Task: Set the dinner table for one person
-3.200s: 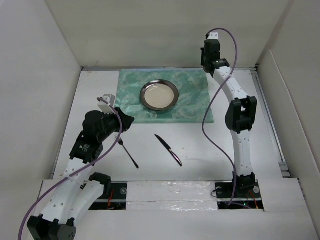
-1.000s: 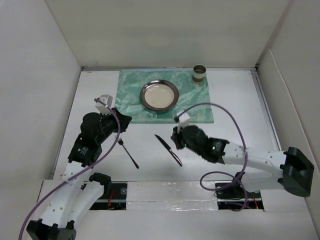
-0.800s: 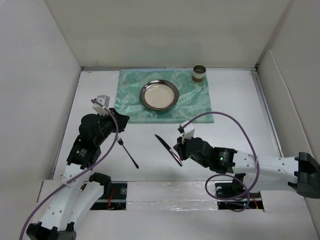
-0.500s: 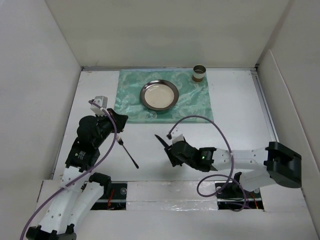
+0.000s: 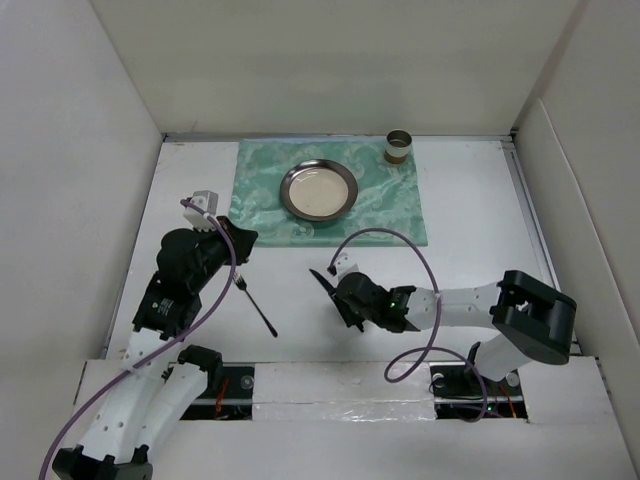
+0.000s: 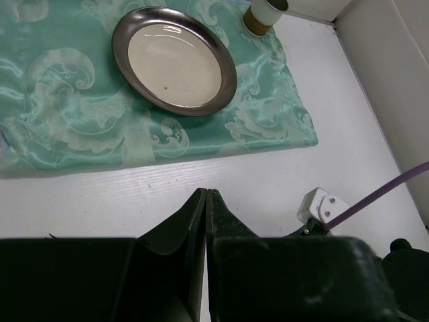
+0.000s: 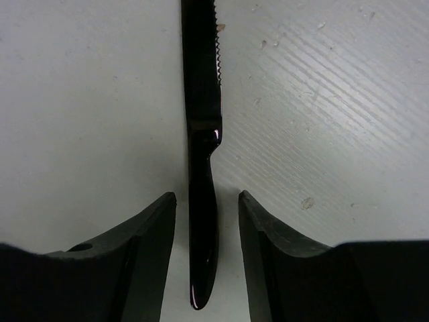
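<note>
Item 1. The dinner table (image 5: 480, 210), a large plain white rectangular top with white upright panels at its edges, lies under both arms, whose bases stand at its near edge.

Item 2. A green marbled rectangular placemat (image 5: 385, 205) lies against the middle of the table's far edge. A round shallow metal plate (image 5: 318, 190) sits near the mat's centre, empty. A small brown cylindrical cup (image 5: 399, 147) stands upright on the mat's far right corner.

Item 3. A slim dark fork (image 5: 255, 302) lies flat on bare table toward the near left, off the mat and apart from it.

Item 4. A dark knife with a serrated blade (image 7: 201, 168) lies flat at mid-table toward the near edge, its tip pointing at the far left corner.

Item 5. The right gripper (image 7: 206, 196) is low over the knife's handle. Its jaws are parted and straddle the handle, with bare table showing on both sides. Nothing is gripped.

Item 6. The left gripper (image 6: 205, 194) is fully closed, fingertips pressed together, and holds nothing. It hangs above the table's left side, near the mat's near left corner and beside the fork's far end.
</note>
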`<move>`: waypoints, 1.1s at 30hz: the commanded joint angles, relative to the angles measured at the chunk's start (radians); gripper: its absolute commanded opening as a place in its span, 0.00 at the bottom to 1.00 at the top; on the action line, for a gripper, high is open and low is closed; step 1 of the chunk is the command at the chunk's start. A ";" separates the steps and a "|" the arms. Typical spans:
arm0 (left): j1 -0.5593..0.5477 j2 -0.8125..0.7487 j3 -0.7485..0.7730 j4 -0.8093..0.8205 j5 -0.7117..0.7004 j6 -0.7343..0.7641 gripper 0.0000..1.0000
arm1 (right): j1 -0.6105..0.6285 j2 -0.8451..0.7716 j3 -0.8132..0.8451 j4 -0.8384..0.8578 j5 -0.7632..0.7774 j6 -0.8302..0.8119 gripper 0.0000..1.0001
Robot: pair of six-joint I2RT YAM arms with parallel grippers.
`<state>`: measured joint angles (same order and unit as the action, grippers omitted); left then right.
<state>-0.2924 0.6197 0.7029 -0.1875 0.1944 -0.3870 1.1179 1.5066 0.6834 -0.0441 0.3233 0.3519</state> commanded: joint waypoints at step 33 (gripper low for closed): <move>0.006 -0.005 0.032 0.043 0.016 0.000 0.00 | 0.014 0.099 0.050 -0.029 0.048 0.077 0.24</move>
<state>-0.2924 0.6262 0.7029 -0.1844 0.2077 -0.3870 1.1122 1.5677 0.7078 0.0200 0.3279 0.3988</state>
